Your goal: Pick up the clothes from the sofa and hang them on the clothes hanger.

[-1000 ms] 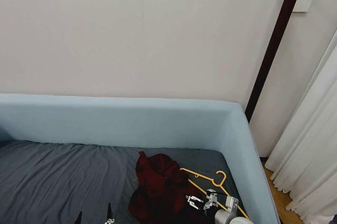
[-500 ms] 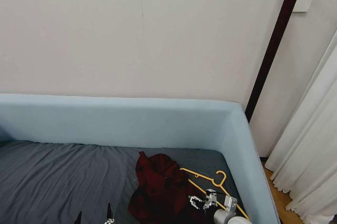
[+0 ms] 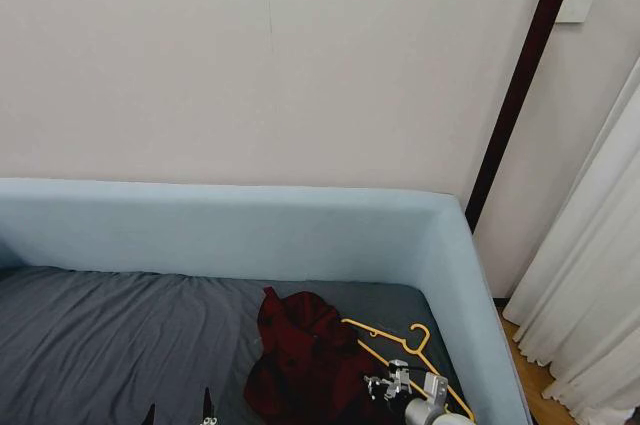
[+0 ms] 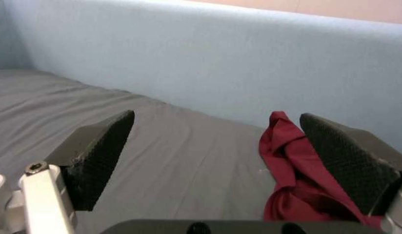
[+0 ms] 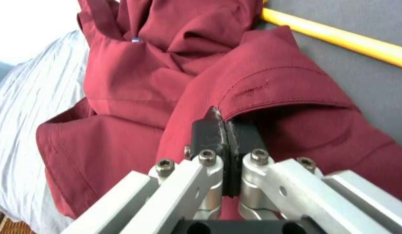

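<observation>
We see a crumpled dark red fabric garment [image 3: 300, 357] lying on the dark grey cloth seat [image 3: 100, 330] of a pale blue upholstered sofa [image 3: 220, 230], near the seat's right end and just in front of the backrest. Just beside it, on its right, a slim orange plastic clothes hanger [image 3: 380, 334] lies flat on the seat, its hook on the side of the sofa's right arm. One of its bars runs up against the garment's edge.

Our right gripper [image 5: 224, 132] is down at the near right side of the garment. In the right wrist view its two black pads are pressed together with a thin fold of the red cloth pinched between them, so it holds the garment by a stitched edge. The rest of the cloth spreads out in loose folds beyond the pads, and the hanger's orange bar crosses the grey seat just past the fold.

Our left gripper [image 4: 217, 117] hangs well above the bare grey seat, to the left of the garment and apart from it. Its textured black fingers [image 4: 100, 156] stand wide apart with nothing between them, and the red cloth shows beyond one of them.

Behind the sofa rises a plain off-white wall [image 3: 250, 65]. To its right stand a dark wooden post [image 3: 515, 95] and a white curtain [image 3: 590, 275]
</observation>
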Robot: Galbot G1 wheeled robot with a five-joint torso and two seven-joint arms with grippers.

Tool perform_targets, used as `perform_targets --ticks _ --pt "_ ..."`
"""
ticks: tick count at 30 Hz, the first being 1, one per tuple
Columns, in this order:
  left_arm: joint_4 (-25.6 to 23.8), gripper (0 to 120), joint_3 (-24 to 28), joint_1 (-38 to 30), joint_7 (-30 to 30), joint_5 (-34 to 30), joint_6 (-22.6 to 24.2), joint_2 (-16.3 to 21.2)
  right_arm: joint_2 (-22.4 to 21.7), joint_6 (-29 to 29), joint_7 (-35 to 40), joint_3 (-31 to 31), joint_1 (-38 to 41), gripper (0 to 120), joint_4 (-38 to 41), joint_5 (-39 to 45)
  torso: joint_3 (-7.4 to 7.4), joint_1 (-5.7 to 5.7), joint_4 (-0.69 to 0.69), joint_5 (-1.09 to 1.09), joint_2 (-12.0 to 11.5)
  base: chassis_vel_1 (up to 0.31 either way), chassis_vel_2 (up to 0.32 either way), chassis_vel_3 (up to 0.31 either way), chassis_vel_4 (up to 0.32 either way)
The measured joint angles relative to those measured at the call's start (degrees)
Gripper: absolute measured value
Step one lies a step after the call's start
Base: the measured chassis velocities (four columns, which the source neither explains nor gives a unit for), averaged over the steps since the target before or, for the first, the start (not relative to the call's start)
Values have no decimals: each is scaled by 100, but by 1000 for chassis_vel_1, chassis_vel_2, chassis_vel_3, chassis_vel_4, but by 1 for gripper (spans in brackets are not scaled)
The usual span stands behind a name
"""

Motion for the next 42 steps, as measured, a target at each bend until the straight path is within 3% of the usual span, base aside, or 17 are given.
perform_targets --ticks 6,11,15,16,18,20,22,24,25,29,31,32,33,35,36,39,42 --pt "104 100 5 -93 -3 -31 23 170 -282 264 -147 -71 6 0 246 -566 0 -1 0 1 0 0 0 0 0" --pt "308 100 87 -278 101 -209 81 666 -740 466 -256 -69 -34 0 760 -977 0 0 0 0 0 0 0 0 0" --pt "606 100 189 -608 534 -869 23 1371 -1111 809 -267 -30 -143 0 1110 -1355 0 -1 0 -1 0 0 0 0 0" --pt "606 100 189 -608 534 -869 23 1371 -1111 809 -267 -30 -143 0 1110 -1355 0 -1 0 -1 0 0 0 0 0" --pt "668 100 245 -861 764 -1393 21 1840 -1315 1045 -346 111 -301 0 1320 -1577 0 -1 -1 -1 0 0 0 0 0" --pt "766 100 349 -1241 979 -2056 192 2398 -1500 1311 -512 239 -457 0 1455 -1847 0 -1 -1 -2 0 0 0 0 0" --pt "819 100 383 -1346 1012 -2199 240 2525 -1537 1369 -552 262 -484 0 1473 -1913 0 -1 -2 -1 0 0 0 0 0" --pt "1180 100 604 -2008 1277 -2805 455 3130 -1679 1561 -683 314 -551 0 1558 -2071 0 0 -4 -2 0 0 0 0 0" --pt "1180 100 604 -2008 1277 -2805 455 3130 -1679 1561 -683 314 -551 0 1558 -2071 0 0 -4 -2 0 0 0 0 0" --pt "2201 100 1808 -3364 2011 -3376 281 3954 -1867 1700 -865 248 -530 0 1737 -2210 1 0 4 -3 -1 0 0 0 0" --pt "2768 100 2521 -4144 2305 -3480 88 4132 -1912 1771 -948 220 -532 0 1789 -2278 1 0 1 -5 -1 0 0 0 0" --pt "2768 100 2521 -4144 2305 -3480 88 4132 -1912 1771 -948 220 -532 0 1789 -2278 1 0 1 -5 -1 0 0 0 0" --pt "3238 100 2967 -4778 2631 -3512 -104 4181 -1930 1842 -1014 148 -485 0 1804 -2337 1 0 -1 -4 -1 0 0 0 0" --pt "4040 100 3714 -5728 3196 -3529 -441 4123 -1951 1975 -1141 96 -461 0 1868 -2458 0 1 -1 7 -1 0 0 0 0" --pt "4040 100 3714 -5728 3196 -3529 -441 4123 -1951 1975 -1141 96 -461 0 1868 -2458 0 1 -1 7 -1 0 0 0 0" --pt "5400 100 4930 -7128 4081 -3514 -804 3734 -1991 2186 -1292 155 -560 0 1955 -2658 1 1 -3 -6 -2 0 0 0 0" --pt "6175 100 5215 -7711 4770 -3497 -947 3411 -1998 2307 -1342 221 -611 0 1995 -2803 1 1 -2 7 -2 0 0 0 0"
